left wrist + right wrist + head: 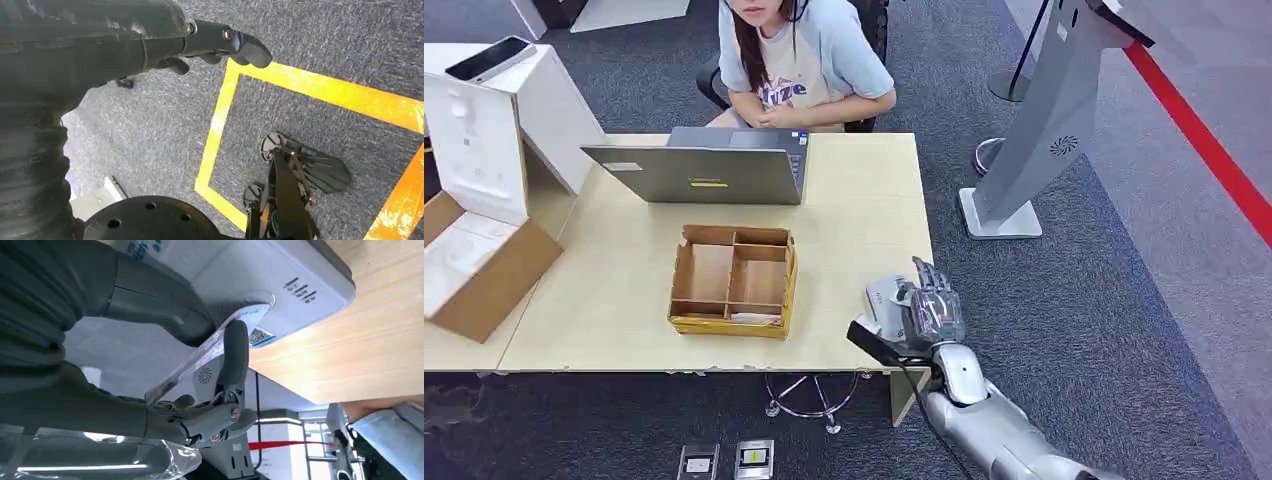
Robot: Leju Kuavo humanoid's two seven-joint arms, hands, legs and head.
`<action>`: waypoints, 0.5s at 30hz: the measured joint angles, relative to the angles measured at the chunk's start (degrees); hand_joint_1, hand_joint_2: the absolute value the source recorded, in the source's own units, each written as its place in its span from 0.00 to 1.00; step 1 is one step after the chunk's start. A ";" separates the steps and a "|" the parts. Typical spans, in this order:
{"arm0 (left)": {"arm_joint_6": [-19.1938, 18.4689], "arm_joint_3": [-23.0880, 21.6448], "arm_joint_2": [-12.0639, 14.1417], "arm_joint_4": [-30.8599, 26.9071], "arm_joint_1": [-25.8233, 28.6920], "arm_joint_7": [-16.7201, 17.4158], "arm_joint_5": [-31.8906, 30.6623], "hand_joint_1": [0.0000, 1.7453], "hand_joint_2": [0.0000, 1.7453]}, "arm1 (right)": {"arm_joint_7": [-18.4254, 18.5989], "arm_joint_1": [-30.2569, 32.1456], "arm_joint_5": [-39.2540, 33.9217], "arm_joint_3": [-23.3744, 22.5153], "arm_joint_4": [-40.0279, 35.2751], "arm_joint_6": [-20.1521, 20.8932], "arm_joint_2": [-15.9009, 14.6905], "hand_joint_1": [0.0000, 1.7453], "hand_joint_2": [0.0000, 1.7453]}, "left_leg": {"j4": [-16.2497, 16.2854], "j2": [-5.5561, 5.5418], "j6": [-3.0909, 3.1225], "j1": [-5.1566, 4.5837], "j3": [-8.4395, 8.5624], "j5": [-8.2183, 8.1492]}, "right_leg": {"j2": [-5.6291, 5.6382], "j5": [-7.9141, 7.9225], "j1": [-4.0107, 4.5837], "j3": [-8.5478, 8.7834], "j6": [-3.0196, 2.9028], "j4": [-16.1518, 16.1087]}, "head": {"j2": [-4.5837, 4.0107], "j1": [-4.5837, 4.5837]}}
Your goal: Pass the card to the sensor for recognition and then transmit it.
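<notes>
Laptop [709, 166] behind divided box [733, 281] on table [614, 290]; sensor [884, 303] right of box.

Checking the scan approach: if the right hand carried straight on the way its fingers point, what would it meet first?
Most likely the white box-shaped sensor on the table: the right hand pinches the clear plastic-sleeved card right against it, though any remaining gap is unclear.
</notes>
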 joint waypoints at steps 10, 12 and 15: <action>-0.46 -0.89 0.00 0.00 0.00 0.00 0.02 0.00 1.00 | 0.79 6.61 -1.40 -2.01 -8.04 0.11 -0.79 1.00 1.00 | -0.01 0.04 0.00 0.01 0.20 0.00 | 0.04 0.00 0.00 0.20 0.00 0.00 | 0.00 0.00; -0.59 -1.01 0.02 0.00 -0.01 0.00 -0.02 0.00 1.00 | 0.05 7.79 -2.60 -2.56 -9.40 0.13 -0.79 1.00 1.00 | -0.01 0.05 0.00 0.01 0.22 0.00 | 0.05 0.00 0.00 0.21 0.00 0.00 | 0.00 0.00; -0.94 -1.40 0.07 0.00 0.00 0.00 -0.28 0.00 1.00 | -0.50 9.38 -3.06 -3.13 -11.48 0.13 -0.79 1.00 1.00 | -0.01 0.05 0.00 0.01 0.24 0.00 | 0.06 0.00 0.00 0.23 0.00 0.00 | 0.00 0.00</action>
